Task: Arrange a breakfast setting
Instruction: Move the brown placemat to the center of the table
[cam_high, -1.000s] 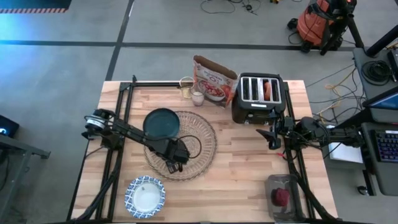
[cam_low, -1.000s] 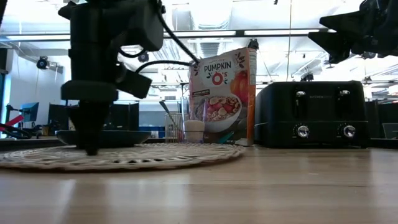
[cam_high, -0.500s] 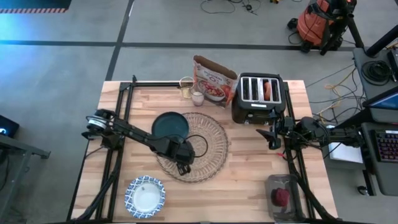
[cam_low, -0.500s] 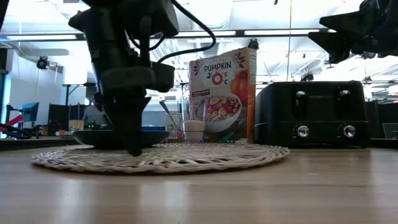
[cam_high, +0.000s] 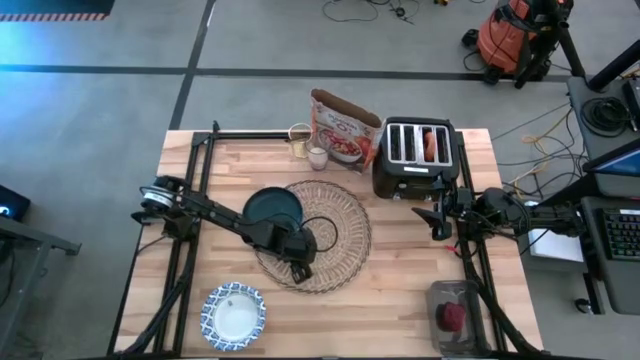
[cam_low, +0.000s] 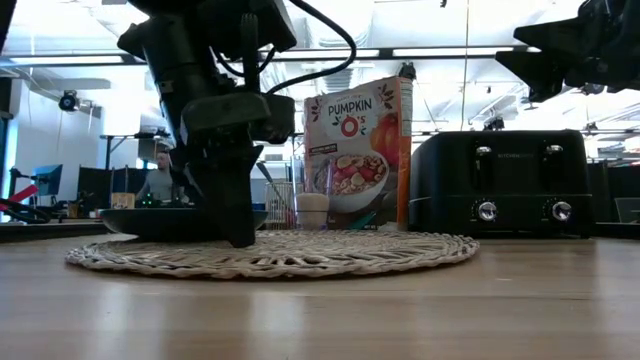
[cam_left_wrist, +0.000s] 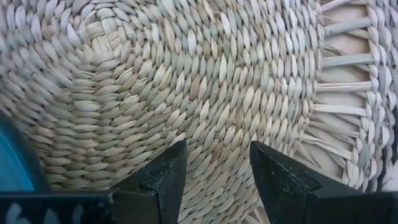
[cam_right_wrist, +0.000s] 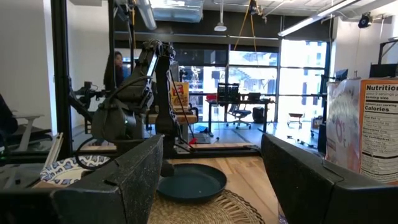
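High view: left pincer (cam_high: 298, 268) pressed on the placemat (cam_high: 340, 215), jaws spread — mat has slid rightward toward desk (cam_high: 400, 290) centre. Plate (cam_high: 272, 206) rides just behind the pincer; right pincer (cam_high: 437, 218) waits open.

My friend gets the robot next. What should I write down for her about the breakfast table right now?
Left gripper: down on the woven placemat, fingers open.
Right gripper: open, empty, waiting at the right side by the toaster.
Teal plate: overlapping the placemat's left edge.
Patterned bowl: front left, off the placemat.
Small glass: at the back, by the cereal bag.
Red fruit: in a clear container, front right.
Done: placemat is near the middle of the table.
Left: everything else still needs setting.
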